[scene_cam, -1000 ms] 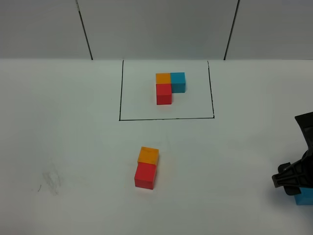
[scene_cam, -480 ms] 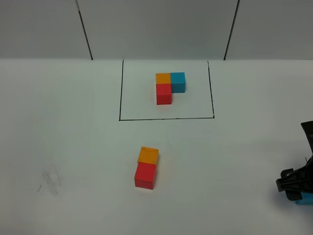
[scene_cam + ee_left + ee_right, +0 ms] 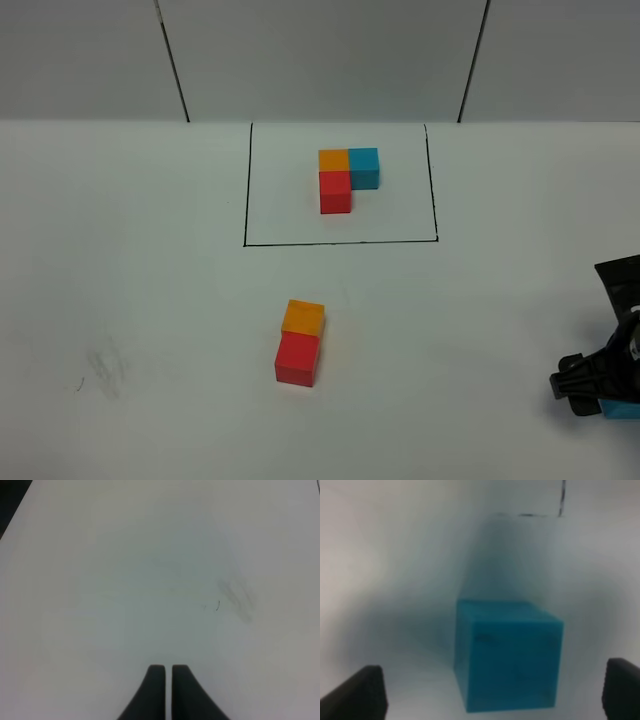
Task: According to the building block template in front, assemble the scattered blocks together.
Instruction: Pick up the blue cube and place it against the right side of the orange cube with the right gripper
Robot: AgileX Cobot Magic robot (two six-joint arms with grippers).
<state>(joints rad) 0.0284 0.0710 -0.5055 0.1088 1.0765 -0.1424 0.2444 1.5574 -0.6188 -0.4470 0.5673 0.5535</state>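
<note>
Right wrist view shows the small matte blue cube (image 3: pixel 509 655) sitting flat on the white table (image 3: pixel 150 280), between the two black fingers of the right gripper (image 3: pixel 489 690). Those fingers are spread wide, one on each side of the cube with a clear gap to it. Neither touches it, and nothing is held.

From the exterior high view, this cube lies at the near right edge of the table, mostly hidden under the right gripper. Well apart to its left, near the middle of the table's near half, the small matte orange cube (image 3: pixel 303 317) and the small matte red cube (image 3: pixel 297 358) lie touching face to face. The orange one is on the far side of the red, and the pair is turned slightly askew.

Farther back sits the L-shaped three-cube template (image 3: pixel 345 178). Its orange cube has blue touching its right side and red touching its near side. A thin black drawn rectangle (image 3: pixel 340 242) frames all three.

The left gripper (image 3: pixel 168 680) has its dark fingers pressed together on nothing. It hangs over bare table near a faint grey smudge (image 3: pixel 235 592).
</note>
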